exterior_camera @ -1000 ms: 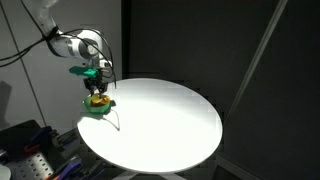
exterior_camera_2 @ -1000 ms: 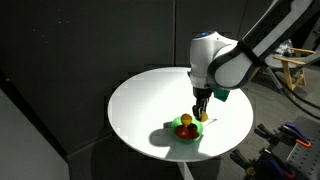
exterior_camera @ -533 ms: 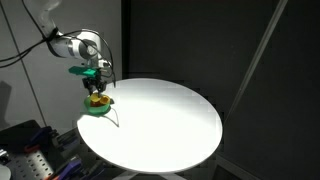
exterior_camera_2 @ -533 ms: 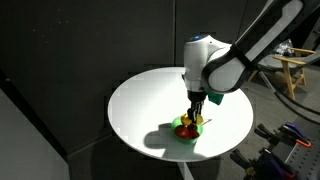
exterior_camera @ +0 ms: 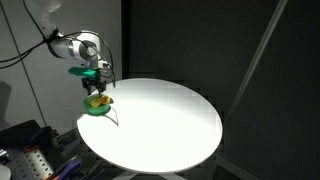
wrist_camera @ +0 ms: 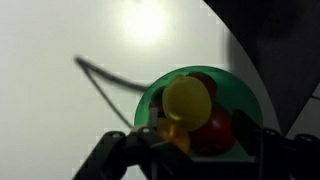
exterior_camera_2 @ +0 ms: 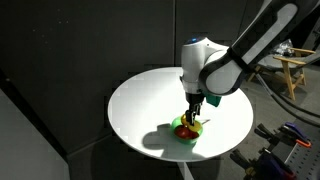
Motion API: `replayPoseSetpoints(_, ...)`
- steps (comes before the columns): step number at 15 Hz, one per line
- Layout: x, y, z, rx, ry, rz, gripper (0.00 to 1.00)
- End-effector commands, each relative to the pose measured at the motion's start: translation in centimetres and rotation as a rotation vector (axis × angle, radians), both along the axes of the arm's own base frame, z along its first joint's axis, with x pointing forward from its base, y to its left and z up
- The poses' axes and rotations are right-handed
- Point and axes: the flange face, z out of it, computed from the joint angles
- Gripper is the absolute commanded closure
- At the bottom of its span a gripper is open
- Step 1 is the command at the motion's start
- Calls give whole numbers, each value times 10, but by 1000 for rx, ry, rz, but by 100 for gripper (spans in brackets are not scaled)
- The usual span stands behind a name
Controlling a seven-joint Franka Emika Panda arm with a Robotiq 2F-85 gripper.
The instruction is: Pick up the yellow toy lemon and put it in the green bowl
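The yellow toy lemon point(exterior_camera: 97, 100) is only a yellow speck in an exterior view. It sits in the green bowl point(exterior_camera: 97, 110) near the edge of the white round table point(exterior_camera: 160, 125), directly under the gripper point(exterior_camera: 97, 88), whose jaws are too small to read there. In an exterior view the gripper point(exterior_camera_2: 194, 112) hides part of the bowl point(exterior_camera_2: 186, 133). In the wrist view the lemon point(wrist_camera: 186, 100) rests in the bowl point(wrist_camera: 150, 100) against a red toy point(wrist_camera: 212, 130) (partly covered). It lies between spread fingers point(wrist_camera: 120, 155) that do not touch it.
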Motion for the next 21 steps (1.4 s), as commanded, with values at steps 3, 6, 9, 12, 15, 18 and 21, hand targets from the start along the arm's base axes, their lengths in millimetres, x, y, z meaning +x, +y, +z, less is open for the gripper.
replayPoseSetpoints(3, 4, -6, 2, -15, 11, -29, 0)
replayPoseSetpoints(6, 3, -20, 6, -19, 12, -75, 0)
replayPoseSetpoints(9, 0, -36, 9, -36, 22, -132, 0)
replayPoseSetpoints(12, -4, -50, 14, -49, 35, -185, 0)
replayPoseSetpoints(15, -10, -61, 21, -53, 35, -214, 0)
replayPoseSetpoints(18, -19, -71, 30, -52, 36, -232, 0)
replayPoseSetpoints(21, -27, -80, 43, -47, 29, -249, 0)
